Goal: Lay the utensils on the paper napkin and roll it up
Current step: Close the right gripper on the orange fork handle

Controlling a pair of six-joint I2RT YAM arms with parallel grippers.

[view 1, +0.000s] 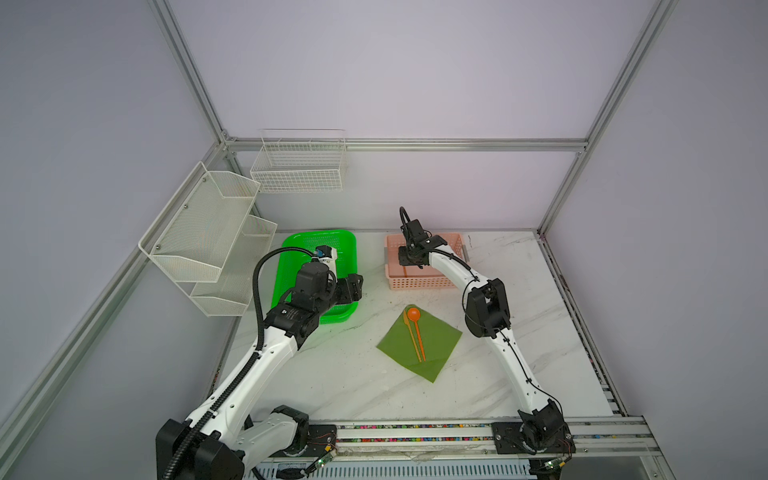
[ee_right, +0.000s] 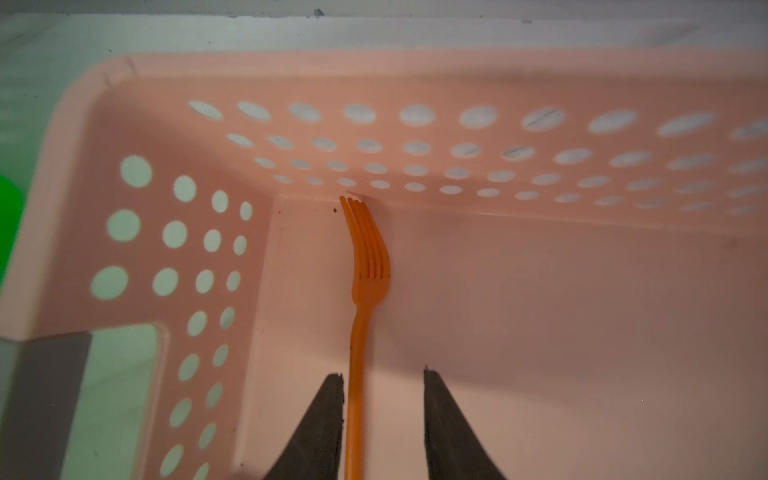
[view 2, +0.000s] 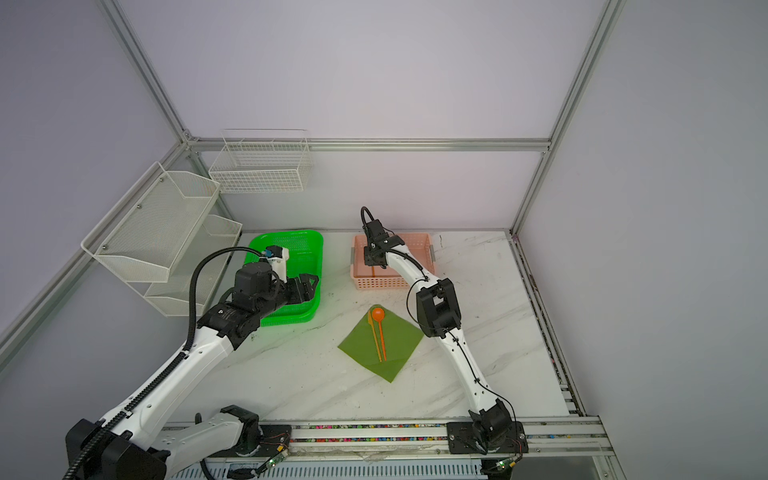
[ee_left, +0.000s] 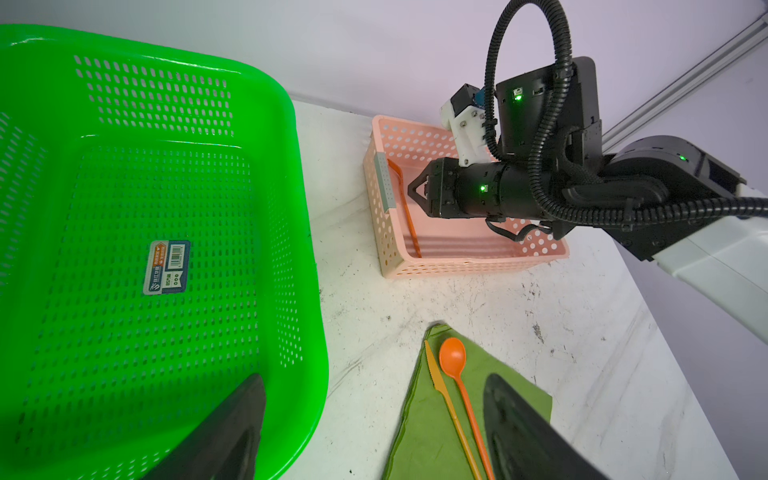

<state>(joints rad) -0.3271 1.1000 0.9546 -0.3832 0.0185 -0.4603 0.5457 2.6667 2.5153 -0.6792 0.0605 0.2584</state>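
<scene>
Right claw (ee_right: 381, 373), parted astride fork (ee_right: 368, 266) handle inside basket (view 1: 419, 284) at upper middle of frame: centre, pinch gently, lift straight.

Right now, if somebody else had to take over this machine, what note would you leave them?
Left gripper: open, empty, hovering by the green tray.
Right gripper: open inside the pink basket, jaws either side of the fork handle, not yet closed.
Knife and spoon lie side by side on the paper napkin.
Left to do: grip the fork, lay it on the napkin, roll it up.
</scene>
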